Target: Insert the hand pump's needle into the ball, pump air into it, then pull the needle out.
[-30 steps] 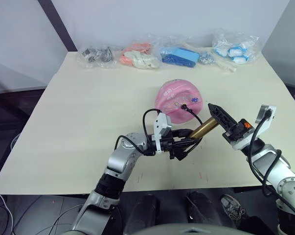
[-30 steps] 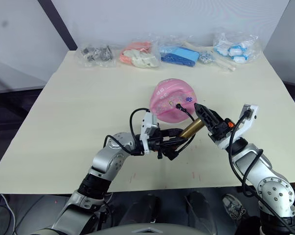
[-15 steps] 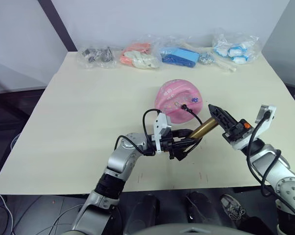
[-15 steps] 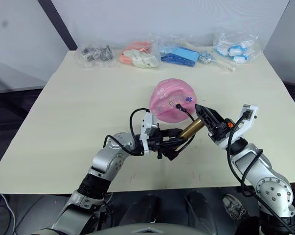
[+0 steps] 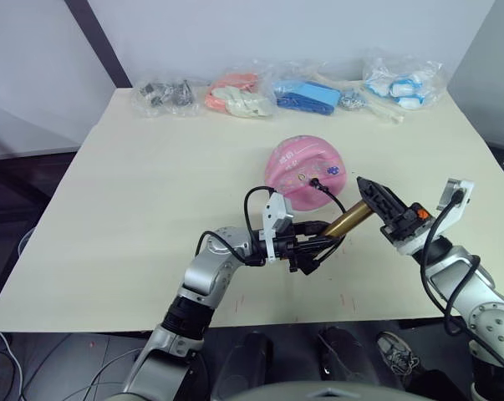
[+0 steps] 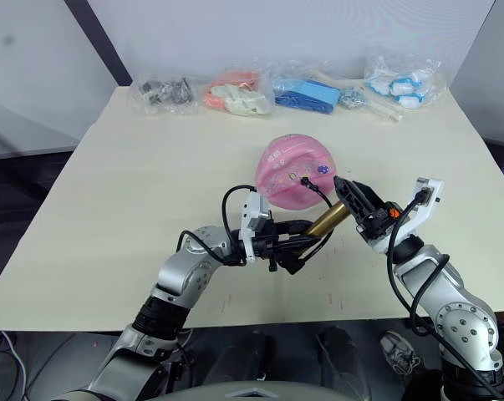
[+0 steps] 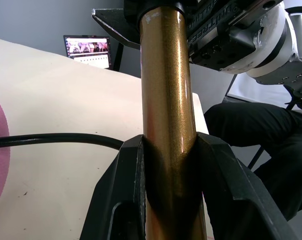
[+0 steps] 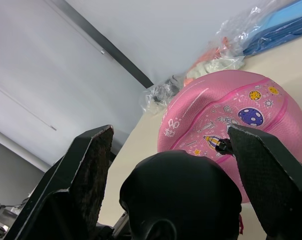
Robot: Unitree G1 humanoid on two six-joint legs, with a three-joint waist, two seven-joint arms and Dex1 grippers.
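My left gripper point(image 5: 312, 246) is clamped on the lower end of the pump point(image 5: 348, 220), its two fingers point(image 7: 124, 200) pressed against either side of the gold barrel, which runs up and away from that grip toward my right gripper point(image 5: 370, 192). There the jaws stand wide, one on each side of the pump's black top end point(image 8: 181, 192), not closed on it. Whether they touch it I cannot tell. From the pump a thin black hose point(image 5: 328, 195) loops out beyond my left gripper and up to the ball point(image 5: 305, 170), which sits on the table point(image 5: 151, 184) just past both grippers. The hose's small black fitting point(image 8: 222, 146) sits against the pink skin among the cartoon prints. The needle itself is too small to make out, so I judge it is already seated in the valve. That puts me at the pumping step. Next I should close the right jaws on the top end and open the left off the barrel, while the right holds the pump steady so the hose does not tug the fitting loose. Well beyond the ball, bagged items point(image 5: 235, 94) line the far edge.
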